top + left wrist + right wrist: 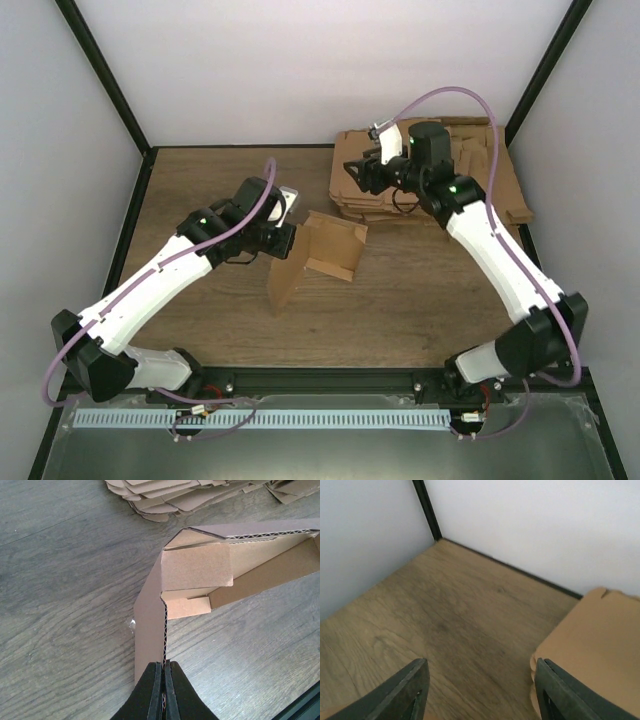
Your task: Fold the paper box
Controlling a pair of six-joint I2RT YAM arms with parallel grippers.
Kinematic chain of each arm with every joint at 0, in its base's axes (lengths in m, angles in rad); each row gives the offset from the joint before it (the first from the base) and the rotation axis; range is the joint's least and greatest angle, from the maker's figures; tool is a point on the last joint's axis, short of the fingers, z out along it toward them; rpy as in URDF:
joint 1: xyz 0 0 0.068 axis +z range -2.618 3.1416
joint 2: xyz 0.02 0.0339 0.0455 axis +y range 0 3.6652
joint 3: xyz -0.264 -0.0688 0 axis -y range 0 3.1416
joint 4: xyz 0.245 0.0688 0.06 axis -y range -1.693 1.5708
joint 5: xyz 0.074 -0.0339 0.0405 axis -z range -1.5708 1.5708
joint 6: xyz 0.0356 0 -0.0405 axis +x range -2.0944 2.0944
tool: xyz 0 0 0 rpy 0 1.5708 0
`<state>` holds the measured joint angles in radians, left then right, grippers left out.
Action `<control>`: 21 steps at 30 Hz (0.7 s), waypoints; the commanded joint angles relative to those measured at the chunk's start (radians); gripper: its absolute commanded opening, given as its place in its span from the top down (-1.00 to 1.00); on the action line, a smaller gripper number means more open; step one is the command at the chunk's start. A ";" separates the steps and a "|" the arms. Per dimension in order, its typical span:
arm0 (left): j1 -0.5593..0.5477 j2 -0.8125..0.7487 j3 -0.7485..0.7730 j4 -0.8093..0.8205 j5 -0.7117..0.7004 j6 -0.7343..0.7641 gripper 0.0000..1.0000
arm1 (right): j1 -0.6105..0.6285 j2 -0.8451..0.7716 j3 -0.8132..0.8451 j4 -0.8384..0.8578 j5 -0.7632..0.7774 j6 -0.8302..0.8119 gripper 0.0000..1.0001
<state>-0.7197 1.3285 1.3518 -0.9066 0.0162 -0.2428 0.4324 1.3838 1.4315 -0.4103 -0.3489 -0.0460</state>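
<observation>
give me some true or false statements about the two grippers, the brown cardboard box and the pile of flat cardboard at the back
1. The left gripper is shut on an edge of the brown corrugated-cardboard paper box. True.
2. The right gripper holds a cardboard blank. False: its jaws stand open with nothing between them.
3. The paper box lies as a flat sheet. False: it is partly folded, with panels raised.
4. A pile of flat brown cardboard blanks lies at the far right of the wooden table. True.
</observation>
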 commanded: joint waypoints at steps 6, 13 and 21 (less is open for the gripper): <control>0.004 0.004 -0.016 0.017 0.027 0.013 0.93 | -0.038 0.105 0.047 -0.170 -0.247 0.082 -0.09; 0.005 0.021 -0.006 0.009 0.031 0.007 0.92 | -0.018 0.048 -0.074 -0.214 -0.358 0.042 -0.04; 0.007 0.046 0.010 0.009 0.051 0.007 0.93 | 0.021 0.009 -0.150 -0.240 -0.374 0.010 -0.01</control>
<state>-0.7170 1.3479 1.3518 -0.8993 0.0319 -0.2329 0.4263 1.4261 1.2858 -0.6228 -0.6842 -0.0074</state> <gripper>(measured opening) 0.039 0.511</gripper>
